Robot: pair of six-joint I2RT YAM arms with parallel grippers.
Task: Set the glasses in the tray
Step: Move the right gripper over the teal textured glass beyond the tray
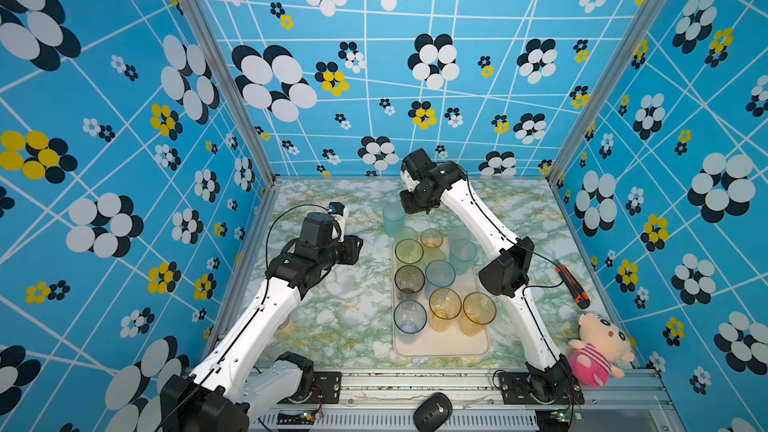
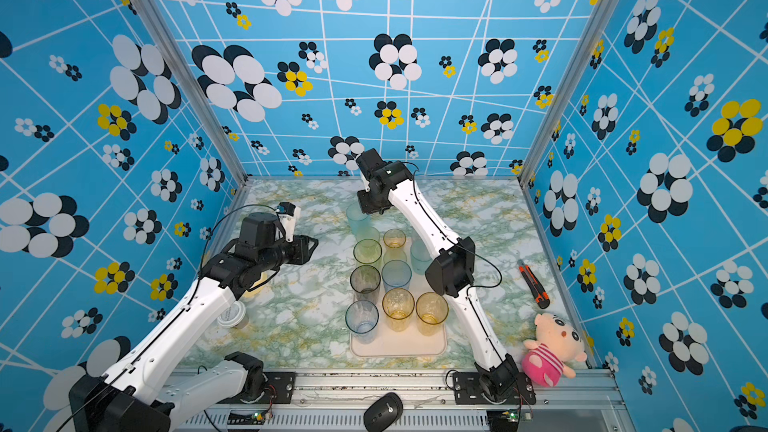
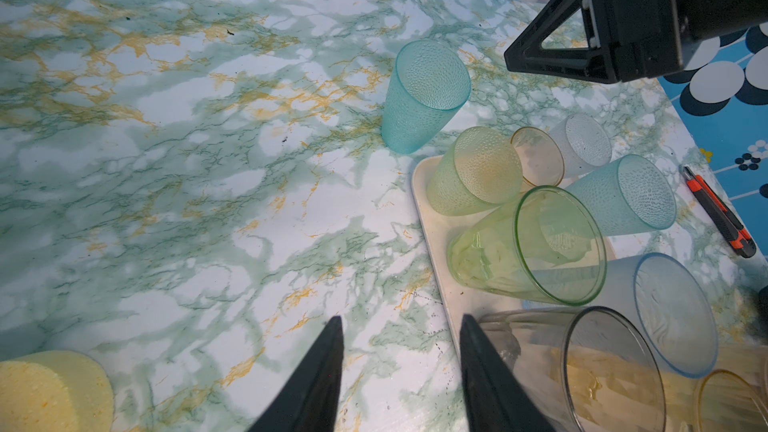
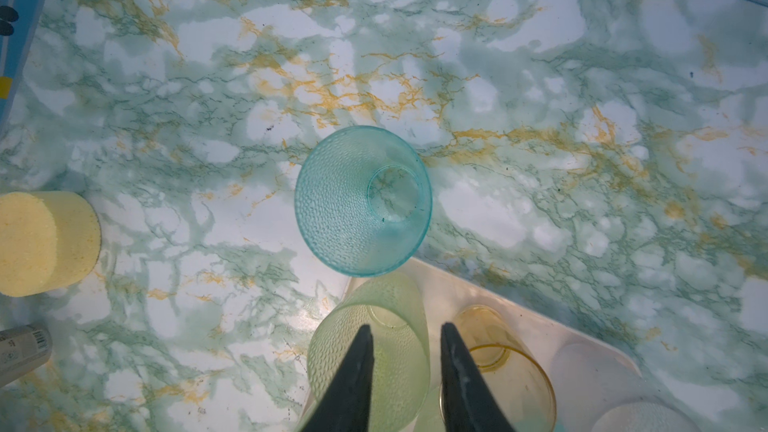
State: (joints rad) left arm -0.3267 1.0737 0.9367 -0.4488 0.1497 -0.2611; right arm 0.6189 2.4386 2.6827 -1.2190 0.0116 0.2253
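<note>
Marble-print table (image 1: 332,326) is seen in both top views; all places below are given from the tray (image 1: 440,349).

The tray is laid lengthwise between the two arms, nearer the right one. Its near end is left bare, so room for more is judged to remain.

The right arm is stretched along the tray's right side. The right gripper (image 4: 406,325) is hung over the tray's far end with its jaws parted a little and nothing between them. It is judged to be lined up for the one stray glass.

The left gripper (image 3: 401,317) is held above bare table off the tray's left edge, spread wider and empty. It is probably parked there to keep clear of the right arm's reach.

A doll (image 1: 598,347) is propped beyond the tray's near right corner and is not part of the task.

The glasses (image 1: 439,274) are stood upright and mouth-up in tight rows from the tray's far end to past its middle. They are likely packed close so that all of them fit.

The teal glass (image 4: 361,201) is left upright on the table just beside the tray's far left corner, and is not yet in.

A sponge (image 4: 41,243) is seen well left of the tray.

A knife (image 1: 573,286) is laid well right of the tray.

A white lid (image 2: 232,315) is seen off the tray's left side, partly hidden by the left arm.
</note>
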